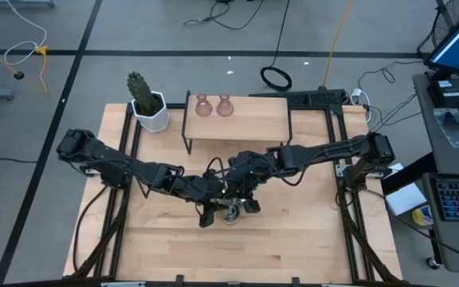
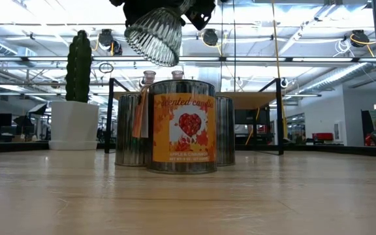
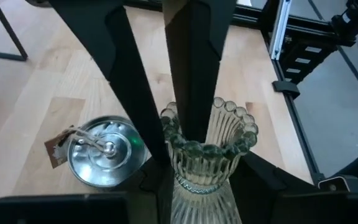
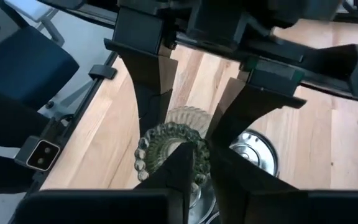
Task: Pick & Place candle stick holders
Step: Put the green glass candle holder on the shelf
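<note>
A: Step in hand?
B: Looks like a mid-air handover at table centre, a touch toward 6 o'clock; ribbed clear glass candle holder (image 3: 207, 155) with beaded rim aloft, tilted, above the tins.
A: Right side?
B: Right gripper (image 4: 191, 155) pinching the rim, one finger inside the mouth, one outside.
A: Left?
B: Left gripper (image 3: 201, 186) straddling the lower body of the same holder; clamped on it.
A: Below it?
B: Silver scented-candle tin (image 2: 183, 127) with orange label directly under; more tins just behind; lidded tin with tag (image 3: 104, 152) beside the drop line.
A: Destination?
B: Probably the wooden riser shelf (image 1: 245, 123) at 12 o'clock; two pink glass holders (image 1: 213, 105) already on its left end; cactus pot (image 1: 150, 108) at 11 o'clock, not part of the job.
A: Next move?
B: Confirm a firm left grip first; then release the rim pinch and back straight up out of the mouth; no sideways pull, or tips the glass onto the tins.
</note>
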### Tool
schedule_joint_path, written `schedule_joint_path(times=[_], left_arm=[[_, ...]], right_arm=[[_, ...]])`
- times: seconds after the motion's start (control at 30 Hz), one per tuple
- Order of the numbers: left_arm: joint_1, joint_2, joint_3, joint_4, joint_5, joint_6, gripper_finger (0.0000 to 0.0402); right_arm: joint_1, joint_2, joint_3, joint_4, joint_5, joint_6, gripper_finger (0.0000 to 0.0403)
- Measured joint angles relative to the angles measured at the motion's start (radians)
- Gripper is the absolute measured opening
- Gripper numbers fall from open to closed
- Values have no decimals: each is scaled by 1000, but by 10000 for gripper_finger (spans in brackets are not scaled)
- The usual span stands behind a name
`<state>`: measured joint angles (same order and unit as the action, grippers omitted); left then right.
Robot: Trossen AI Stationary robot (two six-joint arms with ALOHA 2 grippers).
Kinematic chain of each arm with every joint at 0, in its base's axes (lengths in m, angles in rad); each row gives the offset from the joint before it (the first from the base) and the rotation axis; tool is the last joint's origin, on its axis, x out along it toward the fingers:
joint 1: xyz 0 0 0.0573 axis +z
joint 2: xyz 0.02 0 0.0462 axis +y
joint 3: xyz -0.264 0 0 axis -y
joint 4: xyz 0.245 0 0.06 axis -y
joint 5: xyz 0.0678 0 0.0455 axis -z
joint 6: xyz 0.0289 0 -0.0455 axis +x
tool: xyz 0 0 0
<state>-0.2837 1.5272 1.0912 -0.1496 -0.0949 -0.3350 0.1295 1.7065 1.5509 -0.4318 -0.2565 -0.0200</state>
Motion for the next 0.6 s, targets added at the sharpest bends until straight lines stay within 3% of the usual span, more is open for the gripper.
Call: schedule_joint_path(times=[0.37,0.6], left_arm=[[2,2,0,-71,-7,-103,119],[4,-36,-1,-153,-43,-158,119]], right_arm=[[1,-24,2,23,77,-23,120],[-1,-114,0,-83,240,-77,162]])
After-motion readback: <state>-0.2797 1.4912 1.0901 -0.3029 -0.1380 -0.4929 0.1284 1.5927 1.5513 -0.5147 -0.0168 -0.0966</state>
